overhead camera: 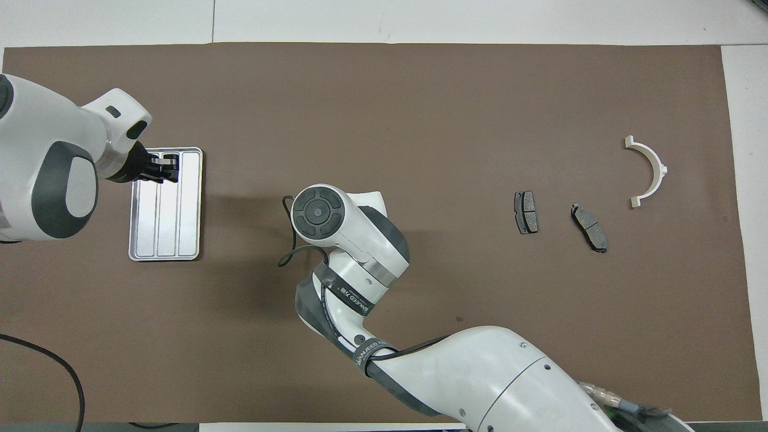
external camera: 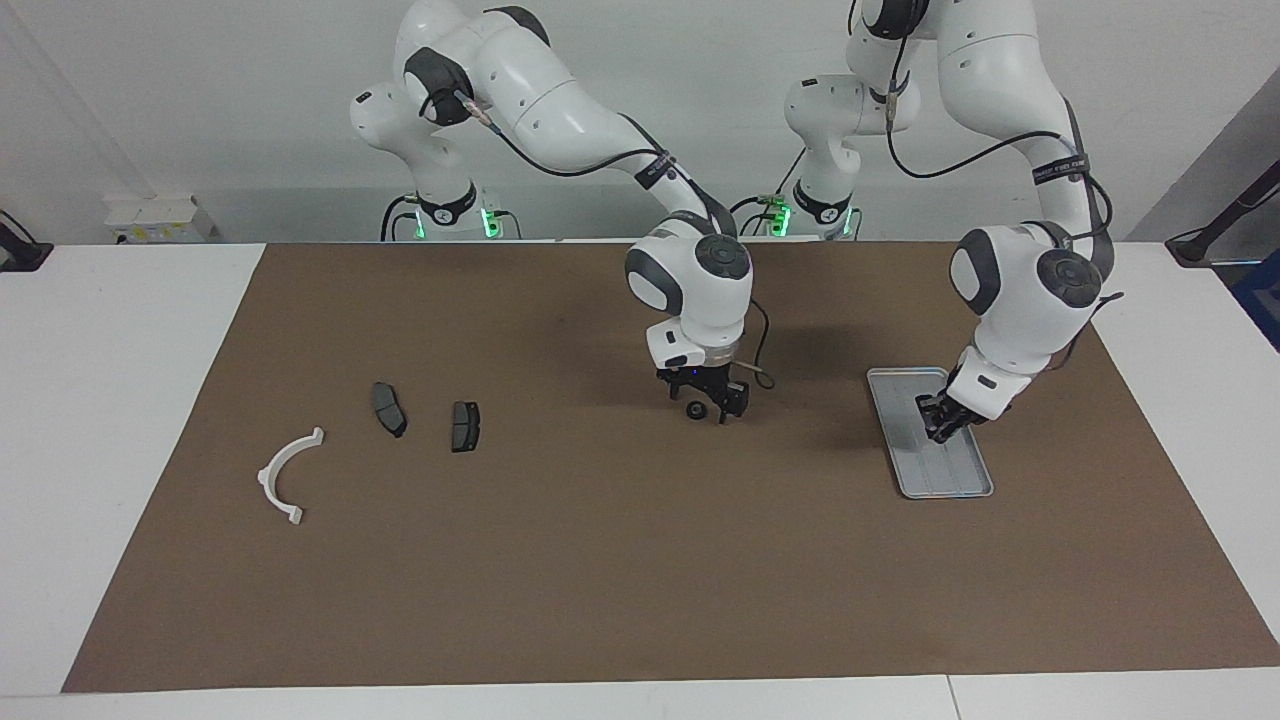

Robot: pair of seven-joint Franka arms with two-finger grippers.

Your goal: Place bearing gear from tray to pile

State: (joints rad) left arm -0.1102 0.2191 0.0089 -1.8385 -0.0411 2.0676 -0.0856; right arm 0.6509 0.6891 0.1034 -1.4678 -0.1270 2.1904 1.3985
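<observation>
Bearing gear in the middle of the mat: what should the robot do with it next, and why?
Probably close the right tool on the bearing gear: it lies on the mat at the open tool's tips, not yet by the pile.

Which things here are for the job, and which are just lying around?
For the job: bearing gear, tray, white bracket, two brake pads, right hand at the gear, left hand over the tray.
Just lying about: only the brown mat.
</observation>
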